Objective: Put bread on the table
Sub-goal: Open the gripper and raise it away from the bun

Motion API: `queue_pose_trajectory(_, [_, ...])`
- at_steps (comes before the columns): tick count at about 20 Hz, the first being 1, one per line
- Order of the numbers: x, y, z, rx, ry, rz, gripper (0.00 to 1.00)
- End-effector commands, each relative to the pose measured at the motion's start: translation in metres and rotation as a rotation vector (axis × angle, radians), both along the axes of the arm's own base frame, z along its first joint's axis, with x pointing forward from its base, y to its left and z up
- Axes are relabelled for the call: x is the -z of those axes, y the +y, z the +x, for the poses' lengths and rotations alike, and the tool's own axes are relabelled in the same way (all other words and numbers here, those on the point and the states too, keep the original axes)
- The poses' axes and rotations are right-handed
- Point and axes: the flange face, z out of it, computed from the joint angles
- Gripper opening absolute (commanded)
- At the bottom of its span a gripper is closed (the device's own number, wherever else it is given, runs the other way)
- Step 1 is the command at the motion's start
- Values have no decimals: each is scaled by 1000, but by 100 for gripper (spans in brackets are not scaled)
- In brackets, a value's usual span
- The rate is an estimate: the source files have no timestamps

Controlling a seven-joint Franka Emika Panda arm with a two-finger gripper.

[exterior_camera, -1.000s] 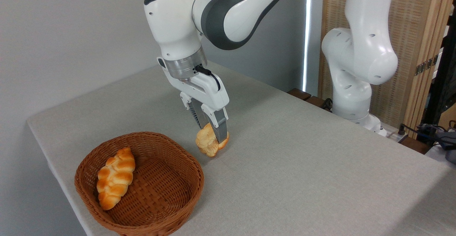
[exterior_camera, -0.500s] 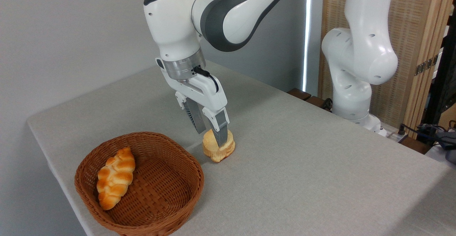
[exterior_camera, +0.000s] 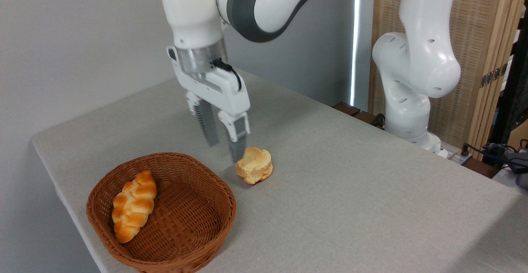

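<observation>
I find the bread [exterior_camera: 254,165] released since half a second ago: it now sits flat on the bench [exterior_camera: 350,190], just right of the wicker basket [exterior_camera: 194,227]. My hand [exterior_camera: 225,149] has lifted and drifted left, fingers parted and empty, though motion blur softens the tips. The braided loaf [exterior_camera: 133,205] remains in the basket. I judge the placement done.
</observation>
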Motion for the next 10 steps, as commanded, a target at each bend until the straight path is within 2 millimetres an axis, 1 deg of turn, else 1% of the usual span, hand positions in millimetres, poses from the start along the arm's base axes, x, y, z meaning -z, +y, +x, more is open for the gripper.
queue_pose_trajectory(1, [-23, 7, 13, -12, -85, -20, 100])
queue_pose_trajectory(2, [-25, 9, 15, -14, -89, -17, 100])
queue_pose_trajectory(4, [-23, 24, 23, -32, -106, -17, 100])
queue_pose_trajectory(5, [-27, 31, 25, -31, -121, -19, 100])
queue_pose_trajectory(7, [-26, 34, 25, -26, -120, -18, 100])
queue_pose_trajectory(10, [-27, 33, 25, -29, -121, -20, 100])
